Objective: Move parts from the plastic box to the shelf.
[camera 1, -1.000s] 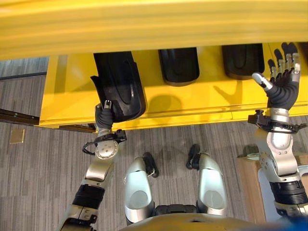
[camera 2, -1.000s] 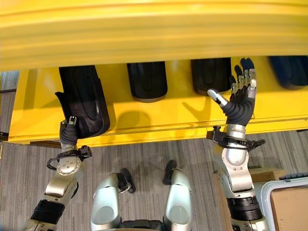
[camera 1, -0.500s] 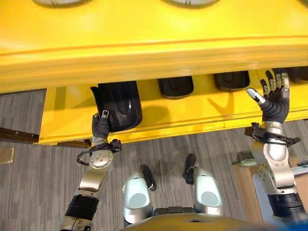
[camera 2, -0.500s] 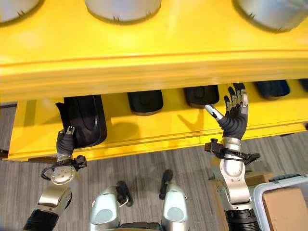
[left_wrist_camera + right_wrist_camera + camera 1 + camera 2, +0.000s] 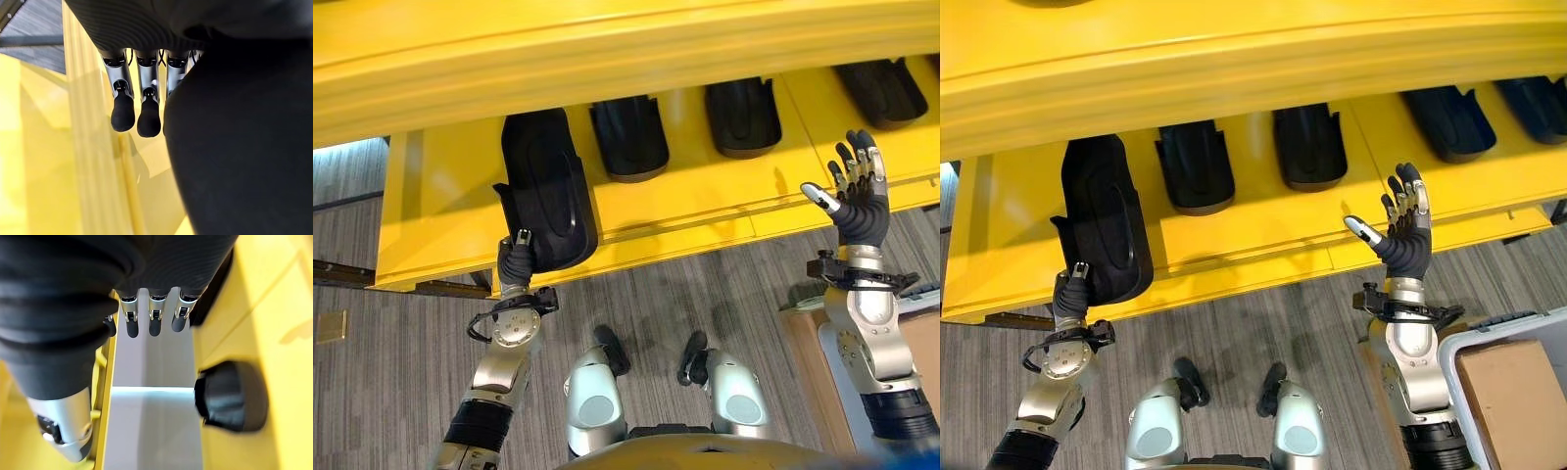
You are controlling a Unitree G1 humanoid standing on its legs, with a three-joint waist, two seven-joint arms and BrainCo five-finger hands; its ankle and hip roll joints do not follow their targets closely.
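Now black parts (image 5: 629,137) on yellow shelf (image 5: 440,211)

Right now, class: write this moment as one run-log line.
left hand: holding near end of black part | part: over yellow shelf | right hand: open, empty, raised

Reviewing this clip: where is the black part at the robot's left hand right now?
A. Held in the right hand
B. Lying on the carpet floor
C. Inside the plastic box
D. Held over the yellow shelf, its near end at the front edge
D: the black part is held over the yellow shelf by the left hand at its near end; the right hand is open, holding nothing.
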